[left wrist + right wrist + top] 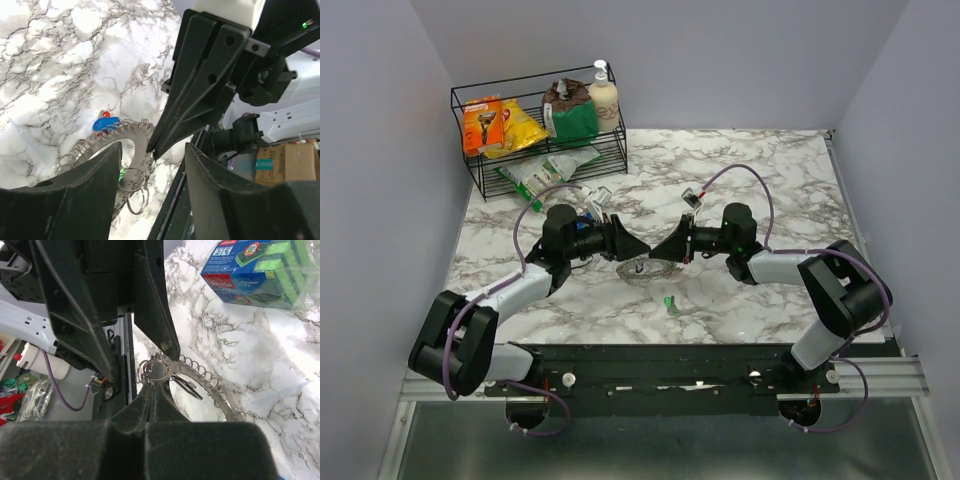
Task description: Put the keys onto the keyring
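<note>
With the large silver looped keyring (200,374) pinched only in the right gripper's (151,377) closed jaws and the left gripper's (152,150) jaws parted empty, it could be twisted loose.

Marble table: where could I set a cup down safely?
Widest bare patch: the white marble tabletop right of the black wire basket. Smaller ones flank the small green-headed key. Crowded: the centre, where left gripper and right gripper meet over the silver looped wire keyring.
</note>
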### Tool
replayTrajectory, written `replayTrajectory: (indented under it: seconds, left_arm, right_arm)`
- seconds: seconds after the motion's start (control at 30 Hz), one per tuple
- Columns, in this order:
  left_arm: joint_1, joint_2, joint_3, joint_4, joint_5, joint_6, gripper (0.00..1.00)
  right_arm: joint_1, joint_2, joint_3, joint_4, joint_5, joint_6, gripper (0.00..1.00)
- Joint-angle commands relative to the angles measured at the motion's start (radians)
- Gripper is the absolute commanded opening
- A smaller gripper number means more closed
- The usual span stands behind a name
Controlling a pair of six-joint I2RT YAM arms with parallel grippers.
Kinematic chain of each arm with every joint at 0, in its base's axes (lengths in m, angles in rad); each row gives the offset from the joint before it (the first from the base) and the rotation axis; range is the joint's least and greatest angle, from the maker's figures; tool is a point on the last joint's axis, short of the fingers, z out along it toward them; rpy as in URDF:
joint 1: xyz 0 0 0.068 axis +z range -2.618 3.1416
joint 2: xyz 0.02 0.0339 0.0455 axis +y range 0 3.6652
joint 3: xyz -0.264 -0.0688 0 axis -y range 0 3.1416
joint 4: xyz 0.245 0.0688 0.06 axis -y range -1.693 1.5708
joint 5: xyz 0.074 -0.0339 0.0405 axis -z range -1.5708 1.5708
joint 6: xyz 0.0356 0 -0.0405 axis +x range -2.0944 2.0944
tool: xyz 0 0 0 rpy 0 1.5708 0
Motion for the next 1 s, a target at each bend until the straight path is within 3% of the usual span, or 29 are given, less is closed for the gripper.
replayTrajectory:
  seconds: [0.0,0.17,0.3,0.53,0.63,0.8,0.97]
  left_arm:
    - [0.009,-0.059,-0.002,0.02,-0.029,0.012,0.65]
    - [0.024,-0.05,0.001,0.026,0.022,0.012,0.61]
    - [0.024,-0.034,0.016,0.02,0.094,0.029,0.52]
    - [0.024,-0.083,0.067,-0.105,0.122,0.116,0.48]
    - [0.031,-0.135,0.099,-0.156,0.109,0.127,0.49]
    - [0.031,-0.227,0.208,-0.253,0.095,0.159,0.54]
    - [0.031,-0.272,0.346,-0.457,0.115,0.271,0.55]
  right_arm:
    - [0.006,-0.031,-0.008,0.048,-0.036,0.001,0.01]
    - [0.005,-0.053,-0.023,0.062,-0.037,0.003,0.01]
    - [0.005,-0.074,-0.036,0.079,-0.049,0.003,0.01]
    - [0.006,-0.126,-0.033,0.077,-0.056,0.006,0.01]
    - [0.006,-0.178,-0.007,0.017,-0.056,-0.025,0.01]
    - [0.006,-0.31,0.055,-0.249,-0.014,-0.146,0.01]
    - [0.006,-0.445,0.133,-0.476,0.013,-0.266,0.01]
